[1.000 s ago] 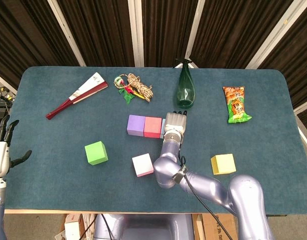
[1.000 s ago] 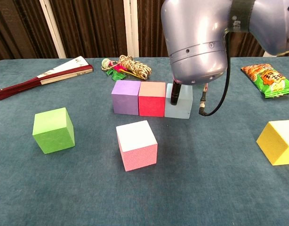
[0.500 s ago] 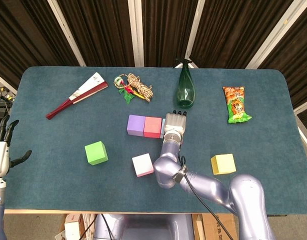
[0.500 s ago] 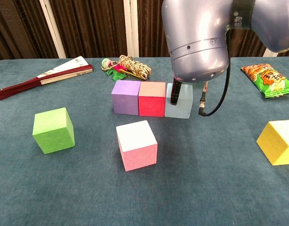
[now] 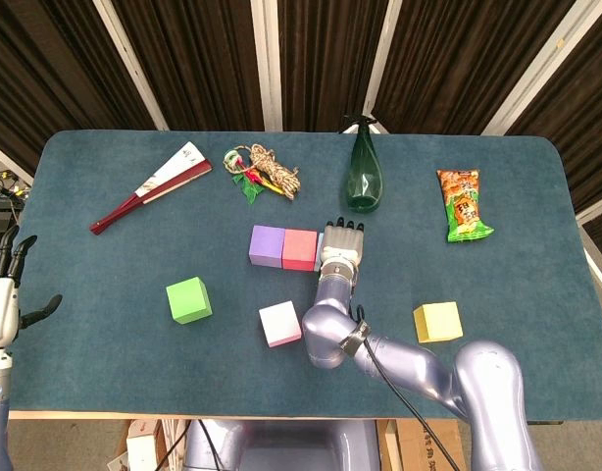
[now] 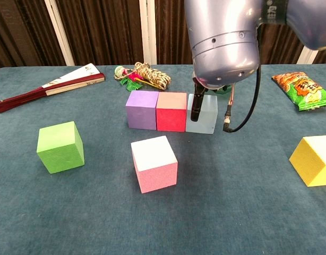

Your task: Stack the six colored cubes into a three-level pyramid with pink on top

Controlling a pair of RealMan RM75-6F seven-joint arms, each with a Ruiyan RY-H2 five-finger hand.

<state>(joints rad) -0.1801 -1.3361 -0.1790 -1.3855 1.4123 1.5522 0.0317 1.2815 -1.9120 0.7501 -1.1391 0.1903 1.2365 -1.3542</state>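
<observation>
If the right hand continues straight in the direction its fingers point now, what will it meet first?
The right hand, over the light blue cube, points toward the table's far edge. The first thing in that line is probably the green bottle. The hand's height is unclear, so it might pass over the lying bottle.

Between the earlier pictures and now, the only clear change is in the robot's silver-lilac right arm (image 6: 224, 40) and its right hand (image 5: 341, 241). In the chest view the arm's large rounded housing, at the top centre-right of the frame, has risen slightly, so more of the dark finger (image 6: 197, 106) hanging in front of the pale blue cube (image 6: 205, 118) now shows beneath it. In the head view, near the middle of the frame, the right hand has drawn back a little toward the bottom edge, its fingertips now lying just short of the base of the dark green glass bottle (image 5: 363, 177).
</observation>
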